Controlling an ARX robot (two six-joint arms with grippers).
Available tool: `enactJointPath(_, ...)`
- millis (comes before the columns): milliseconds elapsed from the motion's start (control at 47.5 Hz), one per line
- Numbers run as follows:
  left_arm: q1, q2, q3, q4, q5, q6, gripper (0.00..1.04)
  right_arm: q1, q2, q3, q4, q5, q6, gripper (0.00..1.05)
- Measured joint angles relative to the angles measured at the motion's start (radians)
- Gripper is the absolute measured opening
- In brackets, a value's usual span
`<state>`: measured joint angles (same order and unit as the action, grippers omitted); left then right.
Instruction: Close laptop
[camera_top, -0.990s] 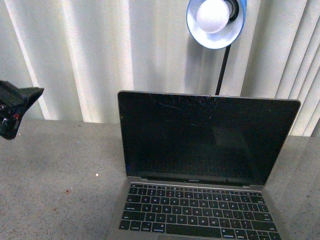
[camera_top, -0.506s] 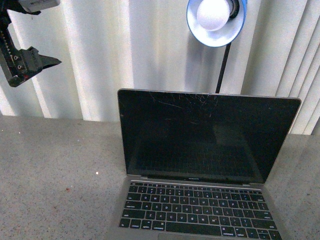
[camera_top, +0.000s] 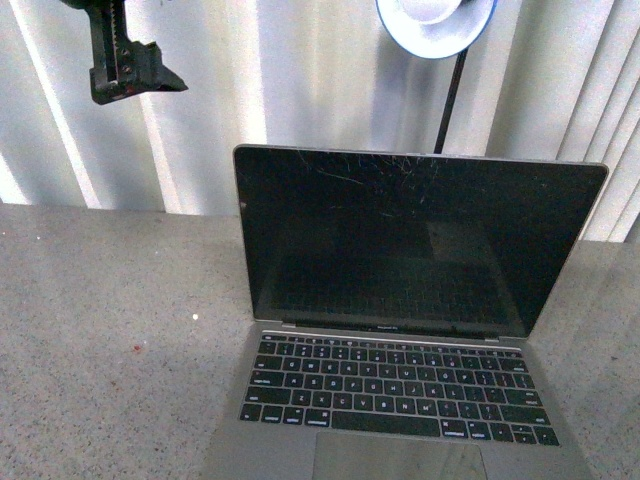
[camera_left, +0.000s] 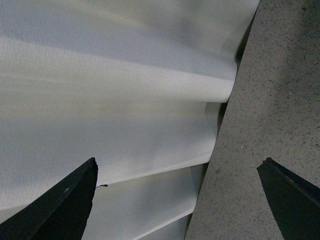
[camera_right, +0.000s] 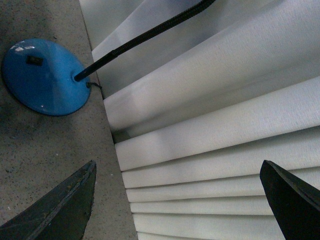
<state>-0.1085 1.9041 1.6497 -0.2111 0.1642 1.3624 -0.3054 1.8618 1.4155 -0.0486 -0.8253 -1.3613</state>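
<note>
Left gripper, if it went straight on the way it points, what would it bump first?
The left gripper would probably meet the curtain first, near the edge of the table; depth is unclear.

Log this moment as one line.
laptop: open, screen dark | left pincer: open, empty, above-left of laptop, no contact | right pincer: open, empty, lamp base in its view | closing: not begun

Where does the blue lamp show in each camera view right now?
Front view: the lamp shows its shade at the top edge, right of centre, stem dropping behind the laptop screen.
Left wrist view: not in it.
Right wrist view: its round blue base stands on the table by the curtain's foot.
Shared landmark: white pleated curtain meeting grey table, in all three.
</note>
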Motion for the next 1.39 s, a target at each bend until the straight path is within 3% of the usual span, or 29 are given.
enactJointPath(337,-0.052,0.08,0.079,-0.06,-0.031,0.031,0.98,0.051,0.095,0.118,-0.123,0.022,-0.057,0.95)
enactJointPath(400,-0.063,0.09,0.079,-0.063,-0.035,0.04,0.98,0.066,0.112,0.134,-0.14,0.034,-0.069,0.9)
enactJointPath(548,-0.085,0.097,0.079,-0.071,-0.042,0.06,0.98,0.1,0.133,0.146,-0.144,0.053,-0.079,0.59)
enactJointPath(632,-0.096,0.099,0.079,-0.066,-0.042,0.068,0.8,0.121,0.142,0.159,-0.158,0.053,-0.08,0.39)
enactJointPath(864,-0.116,0.1,0.071,-0.074,-0.033,0.067,0.44,0.153,0.145,0.174,-0.183,0.038,-0.067,0.02)
enactJointPath(1032,-0.138,0.1,0.039,-0.104,-0.031,0.067,0.05,0.178,0.151,0.18,-0.254,0.038,-0.064,0.03)
enactJointPath(1391,-0.177,0.096,0.01,-0.107,-0.029,0.064,0.04,0.203,0.154,0.18,-0.349,0.045,-0.058,0.03)
